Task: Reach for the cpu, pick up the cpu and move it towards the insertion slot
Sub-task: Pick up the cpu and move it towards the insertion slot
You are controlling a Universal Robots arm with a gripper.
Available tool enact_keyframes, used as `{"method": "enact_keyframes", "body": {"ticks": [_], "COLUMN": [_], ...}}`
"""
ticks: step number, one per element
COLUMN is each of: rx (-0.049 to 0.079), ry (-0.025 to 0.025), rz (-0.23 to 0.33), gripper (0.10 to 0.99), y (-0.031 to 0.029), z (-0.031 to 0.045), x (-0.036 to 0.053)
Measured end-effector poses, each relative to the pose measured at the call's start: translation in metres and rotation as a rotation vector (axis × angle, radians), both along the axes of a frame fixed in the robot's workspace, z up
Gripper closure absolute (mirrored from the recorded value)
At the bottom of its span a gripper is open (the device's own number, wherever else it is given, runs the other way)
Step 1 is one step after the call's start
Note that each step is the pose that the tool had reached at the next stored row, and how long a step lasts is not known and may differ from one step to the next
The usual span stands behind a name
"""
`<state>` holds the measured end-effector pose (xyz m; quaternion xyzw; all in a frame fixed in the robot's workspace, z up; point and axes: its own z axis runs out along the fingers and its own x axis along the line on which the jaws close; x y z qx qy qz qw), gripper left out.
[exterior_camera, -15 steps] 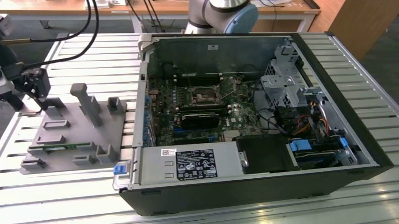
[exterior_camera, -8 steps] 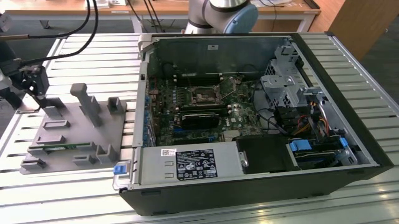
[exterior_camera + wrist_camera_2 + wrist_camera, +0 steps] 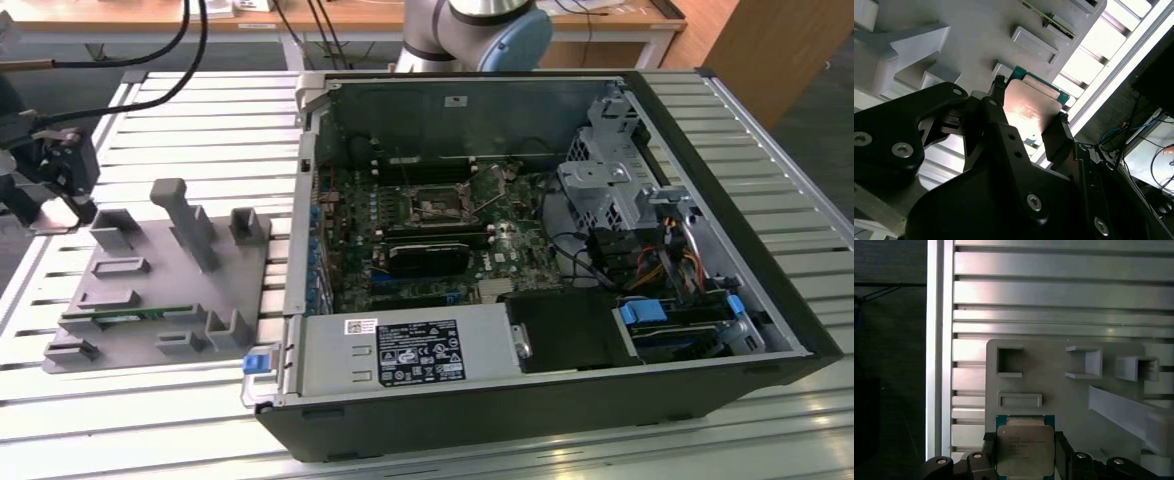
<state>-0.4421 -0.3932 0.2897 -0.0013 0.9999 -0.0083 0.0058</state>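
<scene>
The cpu, a flat square chip with a pale metal top and a green edge, sits between my gripper's two black fingers, which are shut on its opposite sides. In the second wrist view the cpu is lifted clear above the grey plastic fixture. In the exterior view my gripper hangs at the far left, beside the fixture and well away from the insertion slot, the square metal-framed socket on the green motherboard inside the open computer case.
The open computer case has tall walls around the motherboard, with a drive cage, cables and a power supply inside. The fixture carries upright grey posts and a green memory stick. A slatted metal table lies underneath.
</scene>
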Motion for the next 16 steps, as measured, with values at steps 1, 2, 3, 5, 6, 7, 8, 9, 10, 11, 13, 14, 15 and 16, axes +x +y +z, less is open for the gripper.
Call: {"method": "enact_keyframes", "body": {"ticks": [1, 2, 3, 5, 6, 7, 8, 9, 10, 11, 13, 14, 15, 16], "rx": [-0.001, -0.001, -0.002, -0.003, -0.004, -0.005, -0.005, -0.006, -0.007, -0.007, -0.009, -0.009, -0.010, -0.011], "ry": [0.0000, 0.0000, -0.0001, 0.0000, 0.0000, 0.0000, 0.0000, 0.0000, -0.0001, 0.0000, -0.0001, 0.0000, -0.0001, 0.0000], "rz": [0.000, 0.000, 0.000, 0.000, 0.000, 0.000, 0.000, 0.000, 0.000, 0.000, 0.000, 0.000, 0.000, 0.000], "gripper": [0.541, 0.541, 0.541, 0.541, 0.541, 0.541, 0.541, 0.541, 0.541, 0.541, 0.541, 0.541, 0.541, 0.541], "y": [0.0003, 0.0006, 0.0009, 0.0014, 0.0016, 0.0018, 0.0021, 0.0024, 0.0027, 0.0030, 0.0034, 0.0037, 0.0040, 0.0044], "z": [0.0015, 0.0031, 0.0047, 0.0077, 0.0090, 0.0105, 0.0119, 0.0134, 0.0148, 0.0163, 0.0193, 0.0209, 0.0224, 0.0241], "x": [0.0000, 0.0000, 0.0000, 0.0000, 0.0000, 0.0000, 0.0000, 0.0000, 0.0000, 0.0000, 0.0000, 0.0000, 0.0000, 0.0000]}}
